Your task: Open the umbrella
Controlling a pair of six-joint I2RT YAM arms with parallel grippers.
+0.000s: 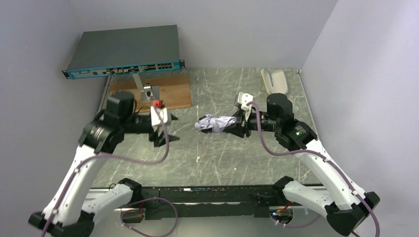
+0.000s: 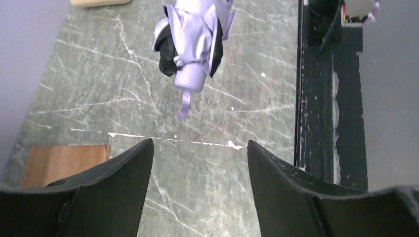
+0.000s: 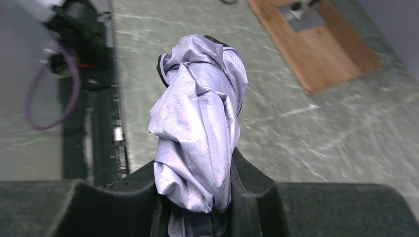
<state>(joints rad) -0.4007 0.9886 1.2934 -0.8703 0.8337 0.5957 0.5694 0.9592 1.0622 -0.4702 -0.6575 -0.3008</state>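
Task progress: barely started. The compact folding umbrella [image 1: 215, 123], a crumpled bundle of pale silvery-lilac fabric with black showing in the folds, is held up over mid-worktop. Canopy not spread and no shaft drawn out in any view. The whole opening is left to do. Judged, not seen: the bundle needs holding at both ends before it can be pulled long.

Worktop [image 1: 222, 158]: grey-green marbled stone with pale scratches. Brown wooden board [image 1: 173, 91] at the far left, well apart from the umbrella.

Right claw [image 1: 237, 126]: closed narrow on the umbrella's right end. In its wrist view the two black fingers [image 3: 252, 173] press the fabric from both sides, and the bundle [image 3: 197, 133] stands out ahead of them. Whether it grips the handle or only cloth is hidden by the folds.

Left claw [image 1: 160, 138]: jaws wide, holding nothing and touching nothing. It sits high over the worktop, left of the umbrella and apart from it. Its wrist view looks between the spread fingers [image 2: 123, 173] towards the bundle's near end [image 2: 192, 44], a rounded pale tip with a short ribbon loop [image 2: 185, 103] hanging in the air.
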